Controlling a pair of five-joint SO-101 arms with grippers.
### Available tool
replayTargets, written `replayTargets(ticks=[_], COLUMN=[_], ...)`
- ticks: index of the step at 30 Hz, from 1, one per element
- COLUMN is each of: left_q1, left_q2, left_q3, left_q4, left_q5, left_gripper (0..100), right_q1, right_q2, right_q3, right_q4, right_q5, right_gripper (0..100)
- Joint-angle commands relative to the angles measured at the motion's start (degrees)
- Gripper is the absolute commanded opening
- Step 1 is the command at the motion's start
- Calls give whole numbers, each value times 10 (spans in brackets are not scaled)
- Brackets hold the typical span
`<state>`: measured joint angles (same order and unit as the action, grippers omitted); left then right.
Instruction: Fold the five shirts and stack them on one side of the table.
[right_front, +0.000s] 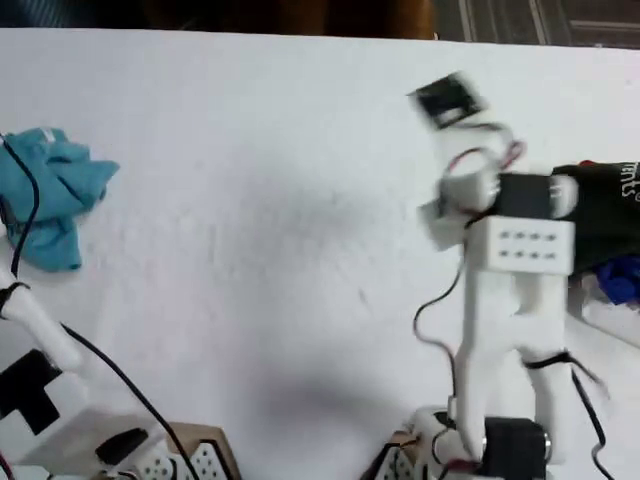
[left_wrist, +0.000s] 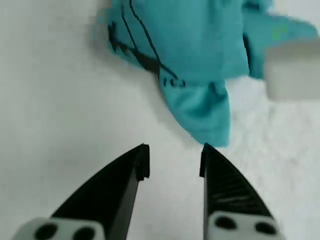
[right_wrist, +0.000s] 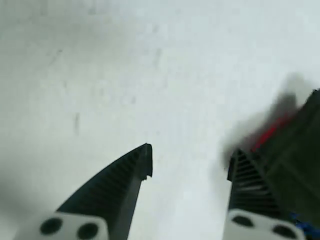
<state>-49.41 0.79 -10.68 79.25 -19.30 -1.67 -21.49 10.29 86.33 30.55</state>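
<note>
The site presented as a robotics test bench. A plain white table (right_front: 250, 200) carried the left arm (right_front: 35, 325) and the right arm (right_front: 510, 290), both built of white plastic parts and based at its near edge, with black cables (right_front: 120, 385) running exposed.

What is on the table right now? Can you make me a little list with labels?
Table: white table
Teal shirt: crumpled, not folded, near the table edge on the left arm's side
Black shirt: bunched at the opposite edge, on the right arm's side
Blue cloth: next to the black shirt
Left gripper: open, empty, just short of the teal shirt
Right gripper: open, empty, over bare table beside the black shirt
</note>
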Motion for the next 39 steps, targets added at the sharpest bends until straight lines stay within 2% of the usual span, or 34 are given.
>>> replayTargets(ticks=[1,7,13,17,19,22,25,31,35,39], left_q1=[12,51,81,93,101,119,142,217,260,337], left_q2=[36,189,320,405,446,490,525,538,476,342], left_q3=[-26,-29,-150,-249,-299,-378,-455,-604,-591,-484], left_q4=[-106,-188,-174,-140,-113,-31,62,239,235,235], left_q5=[-6,-61,-63,-60,-59,-59,-46,15,36,34], left_gripper=[196,196,196,191,138,37,28,25,25,25], right_q1=[-37,-36,-36,-36,-36,-36,-36,-36,-36,-36], right_q2=[-32,-32,-32,-32,-33,-34,-33,-33,-34,-36], right_q3=[33,43,45,45,45,45,45,45,45,46], right_q4=[-21,-16,-16,-16,-16,-16,-16,-16,-16,-16], right_q5=[-7,-7,-7,-7,-7,-7,-7,-7,-7,-7], right_gripper=[248,248,248,248,248,247,247,247,247,247])
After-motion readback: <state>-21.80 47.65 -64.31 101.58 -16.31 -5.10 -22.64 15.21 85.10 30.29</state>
